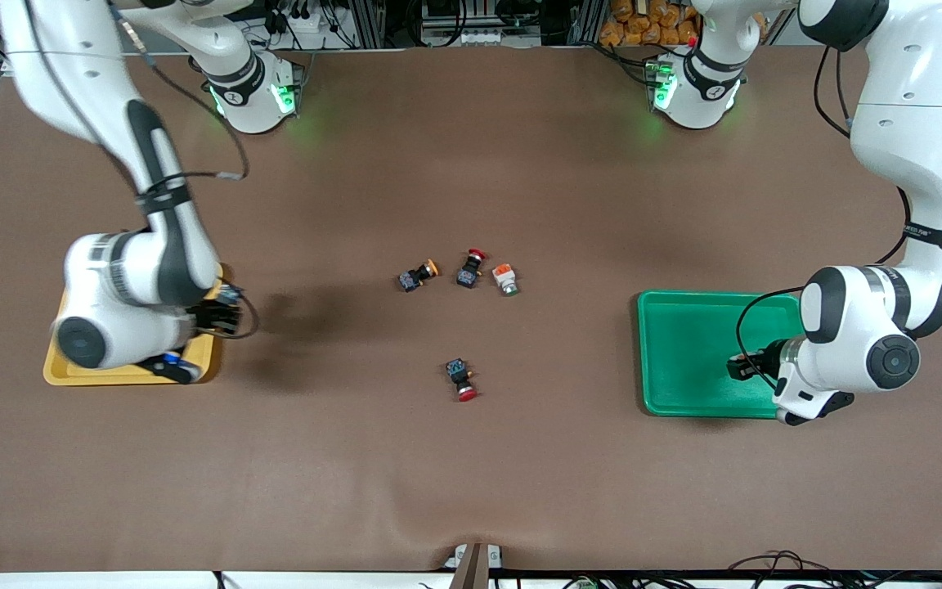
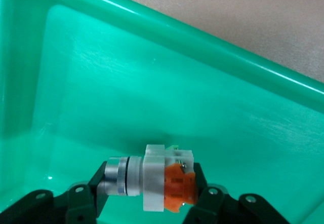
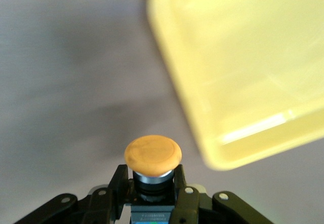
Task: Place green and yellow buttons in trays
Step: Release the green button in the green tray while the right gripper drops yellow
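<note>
From the front camera, the green tray [image 1: 688,352] lies at the left arm's end of the table and the yellow tray [image 1: 58,372] at the right arm's end. In the middle of the table remain one yellow-capped button [image 1: 417,276], one green-capped button [image 1: 506,279] and two red-capped buttons [image 1: 471,267] [image 1: 462,379]. Both grippers' fingers can be seen here, and much of the yellow tray is covered by the right arm.

The left wrist view shows the left gripper [image 2: 152,196] grasping a white-and-orange button [image 2: 152,181] low over the green tray's floor [image 2: 126,82]; its cap is turned away and hard to make out. Delivery looks nearly done: the next move is to let go.

The right wrist view shows the right gripper [image 3: 151,191] clenched on a yellow-capped button [image 3: 153,154], over bare table just beside a corner of the yellow tray [image 3: 238,82]. It apparently must shift over the tray before releasing.
</note>
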`<state>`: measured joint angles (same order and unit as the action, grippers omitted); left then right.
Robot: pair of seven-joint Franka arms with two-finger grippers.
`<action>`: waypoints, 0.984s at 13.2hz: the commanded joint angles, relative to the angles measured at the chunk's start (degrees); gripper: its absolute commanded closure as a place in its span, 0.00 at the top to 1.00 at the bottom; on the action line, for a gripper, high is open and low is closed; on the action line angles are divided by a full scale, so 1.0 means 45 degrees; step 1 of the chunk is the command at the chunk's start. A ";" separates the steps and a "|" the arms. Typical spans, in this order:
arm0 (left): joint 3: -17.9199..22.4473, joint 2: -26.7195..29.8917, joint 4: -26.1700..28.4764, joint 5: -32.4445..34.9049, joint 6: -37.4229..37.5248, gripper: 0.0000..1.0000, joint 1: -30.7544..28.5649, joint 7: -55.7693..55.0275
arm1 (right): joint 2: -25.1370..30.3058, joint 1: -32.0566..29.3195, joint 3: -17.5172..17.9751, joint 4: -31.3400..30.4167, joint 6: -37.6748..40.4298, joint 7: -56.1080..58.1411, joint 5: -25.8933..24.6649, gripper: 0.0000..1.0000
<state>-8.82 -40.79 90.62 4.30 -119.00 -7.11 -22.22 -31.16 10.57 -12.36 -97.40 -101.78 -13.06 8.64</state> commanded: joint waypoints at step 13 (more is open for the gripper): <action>-0.1670 0.2306 0.0057 0.0061 0.1425 1.00 0.0095 -0.1600 | -0.1493 -0.4497 0.0246 -0.0094 -0.3594 0.7374 -0.1881 0.24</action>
<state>-14.35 -32.71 89.53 4.30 -113.58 -6.65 -25.84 -38.03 -9.18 -11.93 -98.38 -118.24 19.77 0.85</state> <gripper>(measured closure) 0.000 0.595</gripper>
